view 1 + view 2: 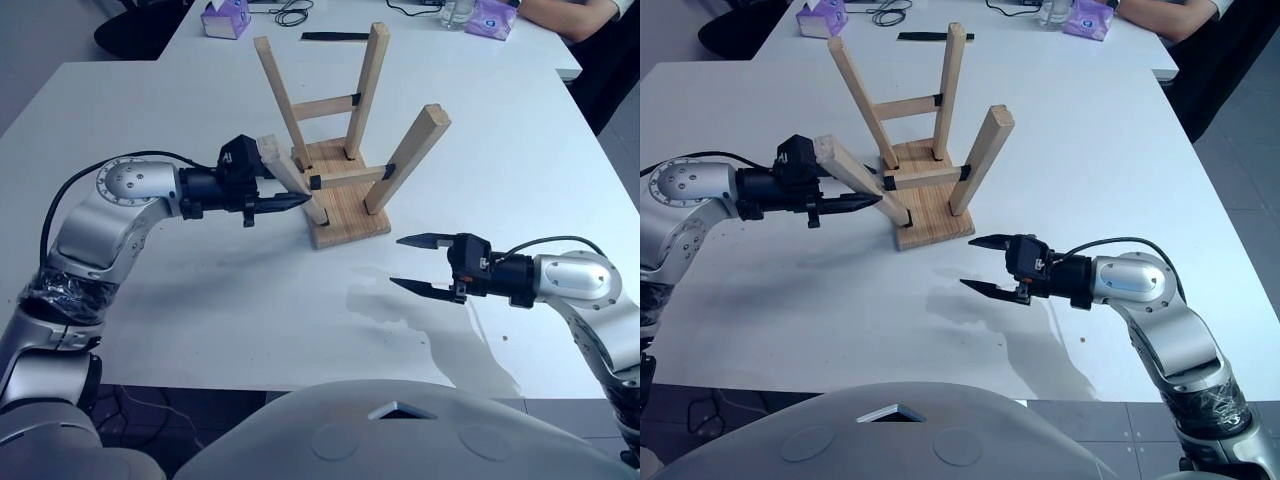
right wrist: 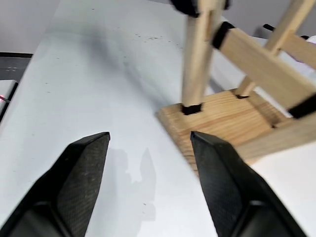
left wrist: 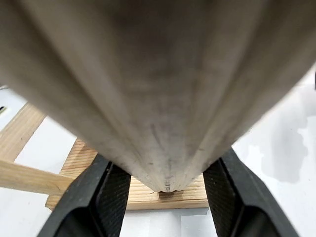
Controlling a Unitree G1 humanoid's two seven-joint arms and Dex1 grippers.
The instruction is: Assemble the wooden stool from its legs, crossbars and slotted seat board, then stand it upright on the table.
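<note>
Legs up, the stool [image 1: 345, 180] rests inverted on the table [image 1: 200, 290]. We see the left gripper [image 1: 298, 202] pinching one leg [image 1: 290, 172] (seemingly slotted into the seat board [image 1: 352, 218]). Just to the right of the seat board, the right gripper [image 1: 396, 261] hovers spread.

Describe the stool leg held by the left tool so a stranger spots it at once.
On the white table, find the upturned wooden stool, its seat board lying flat. The leg rises from the board's near corner on the robot's left. It alone is clamped in the left tool and leans out leftward.
</note>
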